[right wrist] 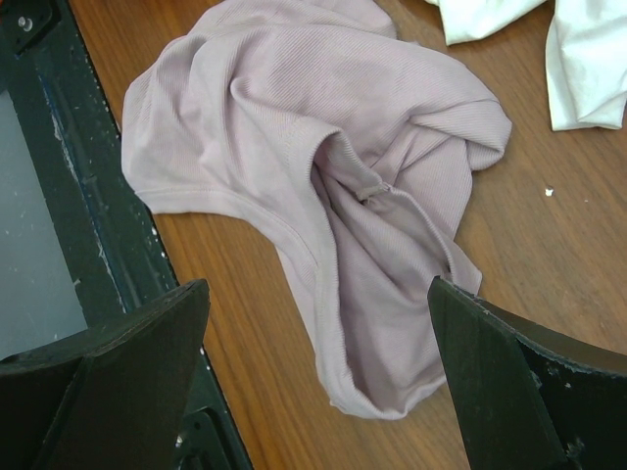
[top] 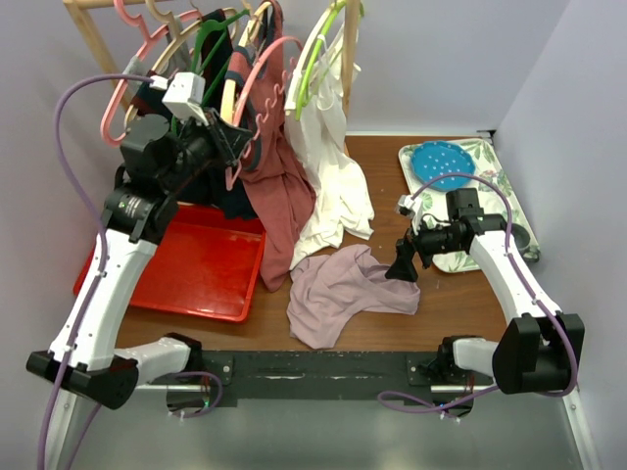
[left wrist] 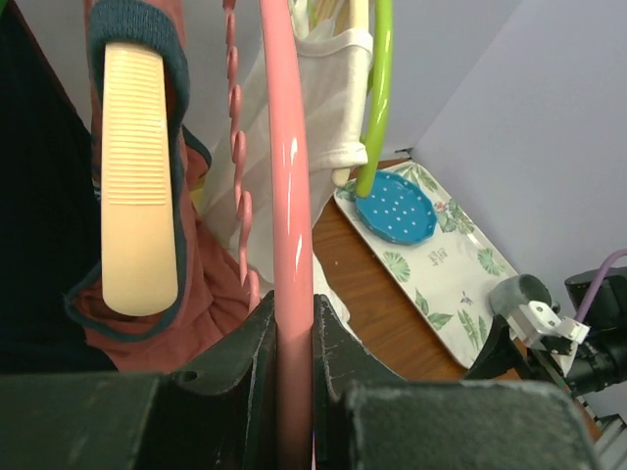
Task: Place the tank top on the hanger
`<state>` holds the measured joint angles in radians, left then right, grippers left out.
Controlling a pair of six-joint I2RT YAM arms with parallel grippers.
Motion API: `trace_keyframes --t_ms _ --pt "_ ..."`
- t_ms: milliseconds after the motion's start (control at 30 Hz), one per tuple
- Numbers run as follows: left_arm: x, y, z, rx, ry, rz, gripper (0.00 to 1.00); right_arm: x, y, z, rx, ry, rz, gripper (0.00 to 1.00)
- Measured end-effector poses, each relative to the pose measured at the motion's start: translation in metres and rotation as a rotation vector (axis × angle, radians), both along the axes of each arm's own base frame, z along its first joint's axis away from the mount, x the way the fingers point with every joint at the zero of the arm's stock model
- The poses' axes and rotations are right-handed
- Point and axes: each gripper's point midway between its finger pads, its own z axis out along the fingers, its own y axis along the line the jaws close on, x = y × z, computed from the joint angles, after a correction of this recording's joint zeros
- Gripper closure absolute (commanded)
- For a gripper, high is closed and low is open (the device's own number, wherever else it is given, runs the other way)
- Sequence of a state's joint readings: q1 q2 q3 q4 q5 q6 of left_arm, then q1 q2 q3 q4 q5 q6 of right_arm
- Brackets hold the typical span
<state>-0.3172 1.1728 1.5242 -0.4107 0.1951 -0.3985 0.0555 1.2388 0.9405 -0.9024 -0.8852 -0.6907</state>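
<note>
Up at the rack [top: 93,34], the left pincer [top: 235,147] is clenched on the hanger [top: 257,88]. The left wrist view shows both fingers pressed against the salmon-pink bar [left wrist: 289,196], one on each side, pincer [left wrist: 294,328] at the bottom of frame. The hanger's bar runs up and away from the grip, with the notched edge to its left. Hook end is among other hangers on the rack, can't tell exactly where it sits.

Tank top [top: 343,284] lies crumpled on the wooden surface [top: 460,294], near the front edge, between the two arm bases and closer to the right arm. It is bunched with folds, and one hemmed opening faces the camera in the right wrist view [right wrist: 323,147]. It is not on the hanger.

Right pincer [top: 404,269] is released, with its fingers spread wide and nothing between them. It points down at the right side of the tank top. From the wrist camera [right wrist: 318,323] the fabric fills the gap below. Contact can't be told.

Rust-red top [top: 279,196] hangs on the rack just right of the left pincer, with a cream ridged hanger arm [left wrist: 137,196] inside its dark-trimmed armhole. White garment [top: 328,186] hangs beside it from the cream hanger next to the lime-green one [top: 313,59], its lower end reaching the surface near the tank top. Red tray [top: 196,264] is on the left. Leaf-print tray [top: 490,162] sits at far right and holds a blue plate [top: 446,164].
</note>
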Motion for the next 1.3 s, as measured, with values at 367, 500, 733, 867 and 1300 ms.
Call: trace_keyframes --t_ms 367,500,733,867,1300 --pt "0.034 0.023 0.003 0.018 -0.044 0.206 1.00 -0.001 0.000 0.000 -0.001 0.000 0.003 0.01" --pt "0.039 0.037 0.003 0.027 -0.050 0.291 1.00 0.000 -0.001 0.000 -0.001 -0.003 0.003 0.01" --pt "0.042 0.063 0.007 0.067 -0.071 0.422 1.00 -0.002 -0.001 -0.001 -0.003 0.001 0.005 0.01" --pt "0.042 0.082 0.009 0.078 -0.076 0.487 1.00 -0.004 -0.002 -0.001 -0.004 0.008 0.008 0.01" --pt "0.032 0.088 0.024 0.035 -0.107 0.431 1.00 -0.005 -0.002 0.000 0.007 0.006 0.014 0.01"
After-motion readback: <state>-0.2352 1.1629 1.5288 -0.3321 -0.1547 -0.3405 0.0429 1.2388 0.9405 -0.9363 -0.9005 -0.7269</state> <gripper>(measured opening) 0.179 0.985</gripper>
